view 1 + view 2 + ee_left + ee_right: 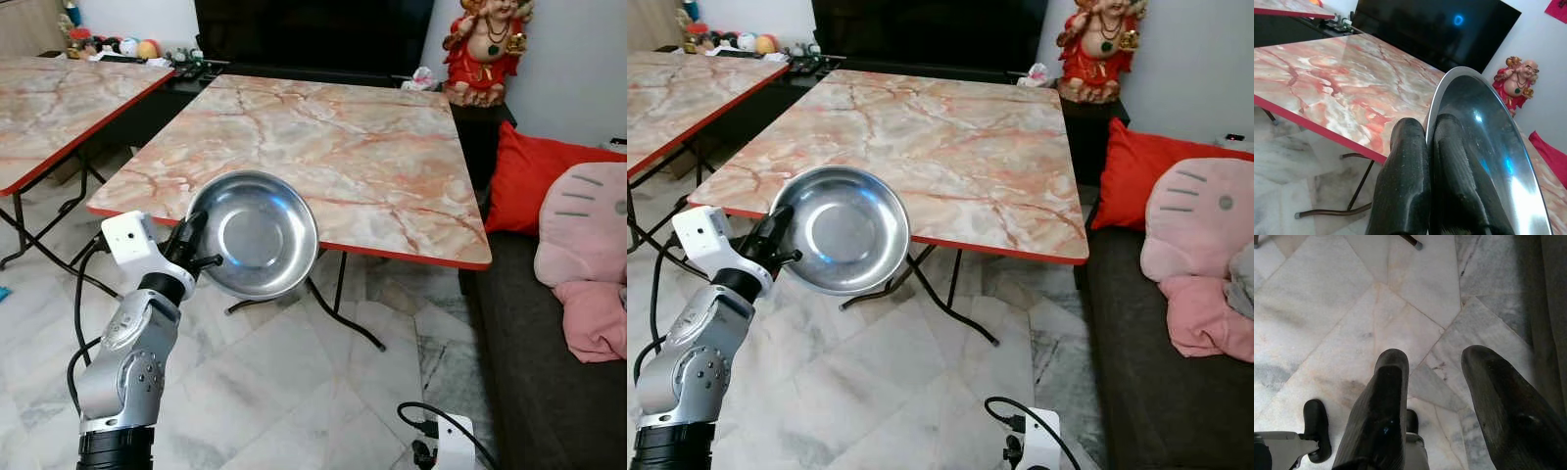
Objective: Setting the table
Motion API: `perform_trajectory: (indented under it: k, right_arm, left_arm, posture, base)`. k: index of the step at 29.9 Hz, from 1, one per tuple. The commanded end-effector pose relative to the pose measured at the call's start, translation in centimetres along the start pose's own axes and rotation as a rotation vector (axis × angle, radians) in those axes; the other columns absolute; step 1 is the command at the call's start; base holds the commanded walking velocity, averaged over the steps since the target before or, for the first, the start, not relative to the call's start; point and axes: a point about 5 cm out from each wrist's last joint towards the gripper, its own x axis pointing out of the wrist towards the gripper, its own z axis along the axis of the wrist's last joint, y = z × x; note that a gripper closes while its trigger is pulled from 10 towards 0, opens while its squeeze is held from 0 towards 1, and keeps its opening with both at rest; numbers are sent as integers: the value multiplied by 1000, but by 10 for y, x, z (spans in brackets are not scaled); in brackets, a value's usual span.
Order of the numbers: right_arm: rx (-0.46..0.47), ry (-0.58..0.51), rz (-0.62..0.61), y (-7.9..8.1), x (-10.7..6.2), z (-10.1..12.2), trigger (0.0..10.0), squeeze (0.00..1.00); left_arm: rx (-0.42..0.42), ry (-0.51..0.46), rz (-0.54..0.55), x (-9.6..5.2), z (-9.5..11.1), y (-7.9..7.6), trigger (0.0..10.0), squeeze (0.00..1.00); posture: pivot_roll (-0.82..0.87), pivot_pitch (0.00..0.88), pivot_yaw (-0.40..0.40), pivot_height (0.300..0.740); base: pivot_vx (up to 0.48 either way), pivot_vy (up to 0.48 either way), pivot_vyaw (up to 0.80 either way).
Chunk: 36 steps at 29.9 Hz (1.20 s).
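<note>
Pinching the rim of a shallow steel bowl [257,233], the left gripper [193,247] has its jaws pressed together on the metal edge, one finger inside and one outside, as the left wrist view shows with the fingers [1405,166] closed against the bowl's wall. The bowl hangs in the air, tilted with its hollow facing the camera, in front of the near edge of the marble-patterned desk [372,157] and not yet touching it. It looks thin, stiff and light, so weight should be no trouble, but polished steel is slippery and a hold at one point of the rim lets the bowl swing or twist; a firm, steady grip seems wise. It will not break, though it may clatter or skid on the smooth top if set down tilted. The right gripper [1447,382] hangs idle over the tiled floor [1327,308], jaws spread and empty.
</note>
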Motion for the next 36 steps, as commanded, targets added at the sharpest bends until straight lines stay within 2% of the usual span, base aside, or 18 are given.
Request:
perform_trajectory:
  k: [1,9,12,14,36]
  right_arm:
    - [4,2,-2,-1,0,0,10000,0]
    - [5,11,-3,-1,0,-1,10000,0]
    - [1,17,1,0,0,-2,10000,0]
    - [-20,18,2,0,0,-2,10000,0]
    - [-28,33,6,-1,-1,-6,10000,0]
  left_arm:
    - [18,-19,-23,4,7,-4,10000,0]
    - [45,-2,-19,3,6,0,10000,0]
    - [32,-7,-20,2,5,0,10000,0]
    - [27,-11,-22,3,6,-1,10000,0]
    - [12,-17,-45,7,3,-11,10000,0]
  posture:
    - [139,22,-28,740]
    - [137,22,-27,740]
    - [136,18,-30,740]
    - [136,16,-31,740]
    - [127,0,-38,740]
  base:
    - [0,0,0]
    - [32,0,-69]
    - [285,0,-800]
    - [304,0,0]
    - [346,0,0]
